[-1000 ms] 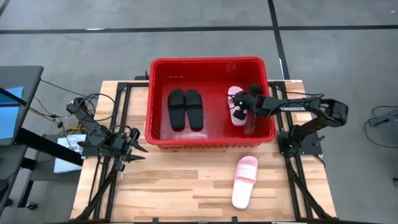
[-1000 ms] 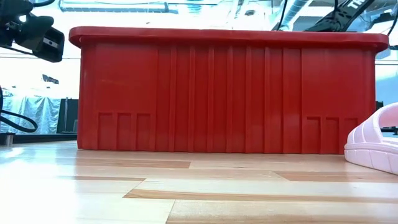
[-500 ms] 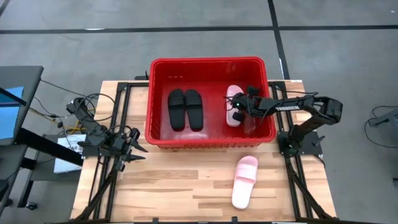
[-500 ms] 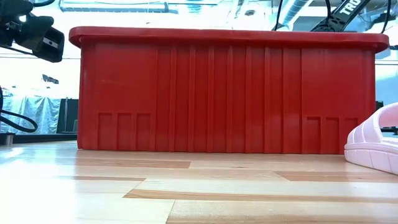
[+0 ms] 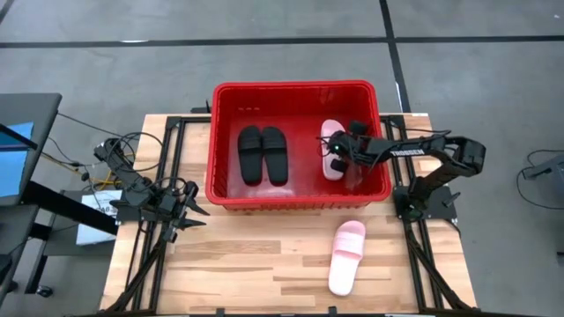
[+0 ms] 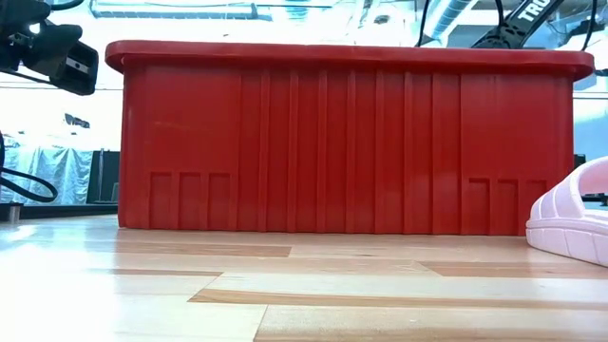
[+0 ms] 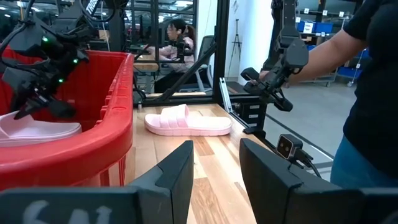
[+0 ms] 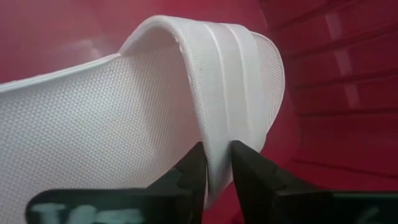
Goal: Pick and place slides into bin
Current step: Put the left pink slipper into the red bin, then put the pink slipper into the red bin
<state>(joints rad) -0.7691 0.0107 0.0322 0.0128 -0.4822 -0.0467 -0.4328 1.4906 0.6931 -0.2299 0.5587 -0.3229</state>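
Note:
The red bin (image 5: pixel 300 198) stands at the table's far middle. The black pair of slides (image 5: pixel 263 154) lies on its floor at the left. My right gripper (image 5: pixel 337 157) is inside the bin at the right, starting to let go of a pink slide (image 5: pixel 330 141), which also shows in the left wrist view (image 7: pixel 37 129). The other pink slide (image 5: pixel 345 255) lies sole down on the table near the bin's right front corner. My left gripper (image 5: pixel 194 216) waits open and empty at the table's left. My right gripper loosely straddles the pink slide's wide strap at its edge (image 8: pixel 214 140), with one finger under the strap and one on its outer face. The fingers come from above, slanting in from the table's right. The slide sits low in the bin, top up. Whether its sole touches the floor I cannot tell.
The bin's tall front wall (image 6: pixel 342 142) hides its inside in the low view. Bare wooden table lies in front of the bin. Black frame rails (image 5: pixel 167 176) run along both table sides. A person (image 7: pixel 373 93) stands beyond the table's front edge.
My right gripper has gone down a little into the bin and slightly toward its left, carrying the pink slide lower. It has kept still for the last half second.

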